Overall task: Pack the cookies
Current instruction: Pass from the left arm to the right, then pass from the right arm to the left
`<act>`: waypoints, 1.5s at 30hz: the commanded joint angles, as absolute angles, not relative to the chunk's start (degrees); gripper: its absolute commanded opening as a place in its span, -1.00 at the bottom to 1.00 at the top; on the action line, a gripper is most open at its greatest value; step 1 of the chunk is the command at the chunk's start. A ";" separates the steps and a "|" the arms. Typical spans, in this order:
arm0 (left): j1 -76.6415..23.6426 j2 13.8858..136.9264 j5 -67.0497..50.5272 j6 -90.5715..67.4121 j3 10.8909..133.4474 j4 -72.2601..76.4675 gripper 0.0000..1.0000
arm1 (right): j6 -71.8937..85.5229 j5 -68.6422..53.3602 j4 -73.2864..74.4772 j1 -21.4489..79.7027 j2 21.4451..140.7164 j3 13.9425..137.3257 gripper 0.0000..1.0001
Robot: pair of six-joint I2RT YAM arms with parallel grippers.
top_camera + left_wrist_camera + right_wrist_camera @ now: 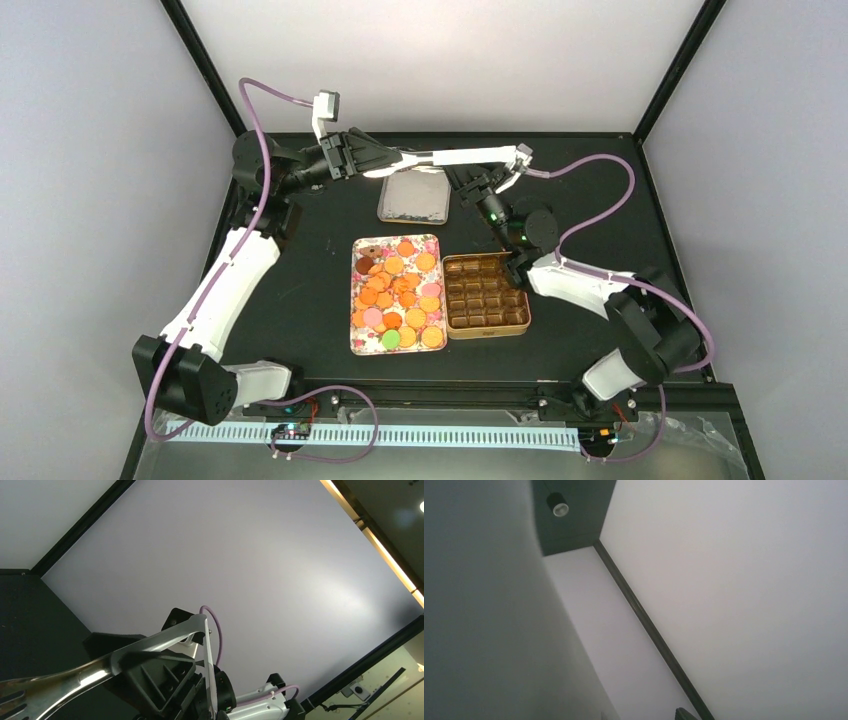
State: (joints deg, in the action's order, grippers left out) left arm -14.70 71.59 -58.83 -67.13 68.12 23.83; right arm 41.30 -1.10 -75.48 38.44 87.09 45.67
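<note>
The cookies (397,292), mostly round and orange with a few pink, green and dark brown, lie on a floral tray (356,345) at mid-table. My left gripper (365,156) is raised at the back and shut on silver tongs (460,156), which stretch rightward. In the left wrist view the tongs (150,642) cross a black finger (150,677), with their hinge pointing away. My right gripper (478,185) is just under the tongs' far end; its jaws are hidden. The right wrist view shows mostly walls.
A brown tin with empty compartments (487,329) stands right of the tray. A grey lid (413,197) lies behind the tray, below the tongs. Purple cables loop over both arms.
</note>
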 commanded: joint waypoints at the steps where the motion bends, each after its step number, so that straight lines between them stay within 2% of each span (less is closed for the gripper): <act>1: -14.77 70.34 -58.08 -68.75 68.11 25.41 -0.97 | 41.61 1.14 -84.48 38.84 88.84 48.51 -0.22; 5: -14.76 70.00 -57.99 -69.41 67.42 26.05 -0.97 | 43.15 0.79 -87.46 38.80 90.47 49.76 -0.29; 11: -14.77 69.33 -58.31 -69.68 67.30 27.02 -0.97 | 41.61 -0.85 -85.21 38.80 89.21 49.50 -0.95; 12: -14.77 69.27 -58.56 -69.34 67.32 26.99 -0.92 | 41.35 -0.84 -84.59 38.84 88.83 49.18 -0.98; 16: -14.60 68.48 -59.50 -65.11 67.16 27.82 -0.13 | 38.96 -2.53 -79.89 38.84 85.74 47.51 -0.98; 19: -14.69 68.55 -62.79 -61.31 67.85 28.65 0.25 | 36.64 -8.04 -72.20 38.61 83.17 47.29 -0.98; 21: -14.84 67.79 -66.02 -51.49 69.29 24.39 0.37 | 35.29 -11.25 -62.56 38.43 80.56 47.54 -0.98; 23: -15.13 66.79 -70.55 -31.15 73.10 4.18 0.39 | 32.50 -15.31 -55.44 38.27 78.28 47.44 -0.98; 26: -16.31 68.64 -69.81 11.45 82.09 -34.23 0.40 | 28.56 -21.33 -47.81 38.23 74.90 46.24 -0.98; 28: -16.42 70.75 -68.78 24.22 84.54 -48.55 0.36 | 26.26 -24.60 -43.70 38.27 73.24 46.05 -0.98; 32: -16.90 73.02 -67.20 35.27 85.34 -61.07 0.15 | 22.27 -28.83 -37.11 38.30 71.69 46.86 -0.98; 36: -18.05 75.81 -67.15 40.75 85.27 -66.91 0.06 | 20.37 -30.70 -32.56 38.31 71.84 48.90 -0.98; 45: -21.99 78.41 -68.90 48.06 84.39 -76.55 0.12 | 17.59 -30.81 -29.19 38.45 73.03 52.16 -0.98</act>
State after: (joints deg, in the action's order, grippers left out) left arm -20.64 77.89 -66.46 40.84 84.58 -69.12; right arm 20.23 -29.78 -30.13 38.44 72.82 49.47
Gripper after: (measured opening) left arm 0.548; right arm 0.086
